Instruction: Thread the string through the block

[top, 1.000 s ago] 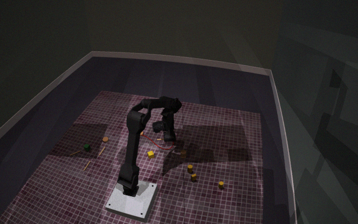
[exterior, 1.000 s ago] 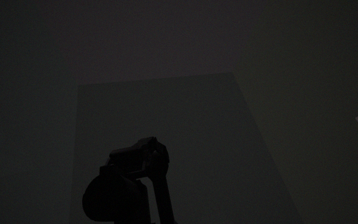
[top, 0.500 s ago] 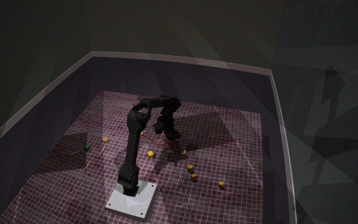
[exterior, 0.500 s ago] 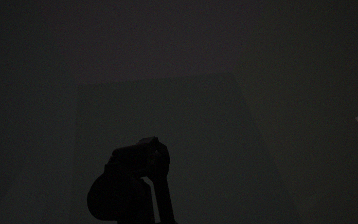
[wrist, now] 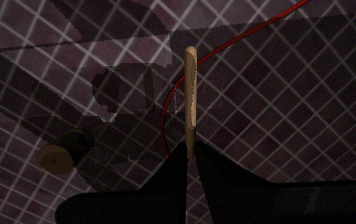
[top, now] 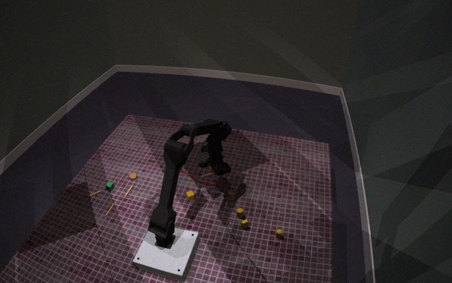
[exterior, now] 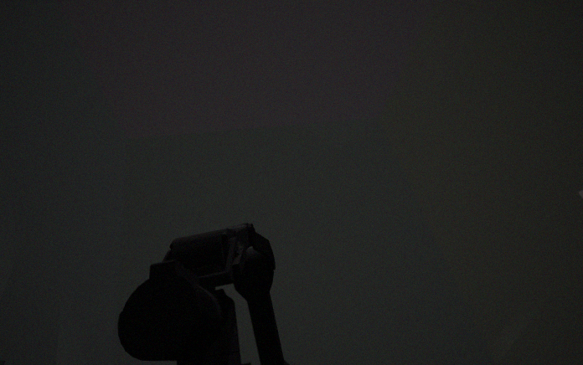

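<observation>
My gripper [top: 218, 172] [wrist: 190, 146] is shut on the wooden stick [top: 207, 174] [wrist: 190, 90], which sticks out beyond the fingertips, above the table. The red string [top: 210, 184] [wrist: 163, 122] curves from near the fingers, passes behind the stick in the wrist view, and runs left behind the arm in the top view. Its button is hidden there. A yellow block [top: 189, 195] sits left of and nearer the base than the gripper. No hole can be made out in it. A shaded tan-topped cylinder [top: 231, 193] [wrist: 55, 160] stands close to the gripper.
Yellow cylinders [top: 239, 213] [top: 278, 233] and a small yellow cube [top: 244, 224] stand at the right. A green cube [top: 109, 185], an orange disc [top: 132, 176] and loose sticks [top: 128, 191] [top: 109, 209] [top: 95, 193] lie at the left. The exterior view shows mostly the dark arm [exterior: 254, 270].
</observation>
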{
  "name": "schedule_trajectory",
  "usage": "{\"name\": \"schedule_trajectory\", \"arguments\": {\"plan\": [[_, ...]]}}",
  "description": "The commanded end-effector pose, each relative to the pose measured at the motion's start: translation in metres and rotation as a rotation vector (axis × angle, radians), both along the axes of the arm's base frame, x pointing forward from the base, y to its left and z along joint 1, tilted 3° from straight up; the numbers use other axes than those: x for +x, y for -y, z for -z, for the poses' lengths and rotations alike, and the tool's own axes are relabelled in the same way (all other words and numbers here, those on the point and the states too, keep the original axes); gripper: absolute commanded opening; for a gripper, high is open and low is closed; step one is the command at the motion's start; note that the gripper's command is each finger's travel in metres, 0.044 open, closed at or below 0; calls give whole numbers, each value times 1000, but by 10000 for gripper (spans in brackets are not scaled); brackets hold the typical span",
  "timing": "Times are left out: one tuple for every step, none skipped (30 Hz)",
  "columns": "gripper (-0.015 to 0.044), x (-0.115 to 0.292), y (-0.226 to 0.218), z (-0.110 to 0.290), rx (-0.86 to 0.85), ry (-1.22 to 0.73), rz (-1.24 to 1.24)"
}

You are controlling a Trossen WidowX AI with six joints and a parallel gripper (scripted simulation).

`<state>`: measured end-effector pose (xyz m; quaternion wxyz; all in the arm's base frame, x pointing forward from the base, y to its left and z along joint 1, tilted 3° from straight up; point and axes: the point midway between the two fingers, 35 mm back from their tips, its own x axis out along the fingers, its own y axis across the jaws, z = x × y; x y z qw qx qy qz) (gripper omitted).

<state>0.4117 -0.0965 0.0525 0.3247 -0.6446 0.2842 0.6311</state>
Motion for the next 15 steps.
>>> {"name": "schedule_trajectory", "arguments": {"plan": [[0,5,6,-2,-5,8,-3],[0,6,7,-2,-5,8,-3],[0,7,8,-2,-5,8,-3],[0,8,9,-2,-5,8,-3],[0,9,10,-2,-5,8,-3],[0,10,11,-2,-5,8,-3],[0,11,12,-3,-5,8,-3],[0,11,13,-3,-5,8,-3],[0,12,14,-3,-5,8,-3],[0,13,15,-3,-6,8,-3],[0,14,16,-3,-6,8,-3],[0,15,17,-3,-6,8,-3],[0,16,18,-3,-6,8,-3],[0,16,19,-3,-6,8,-3],[0,17,20,-3,-6,9,-3]]}}
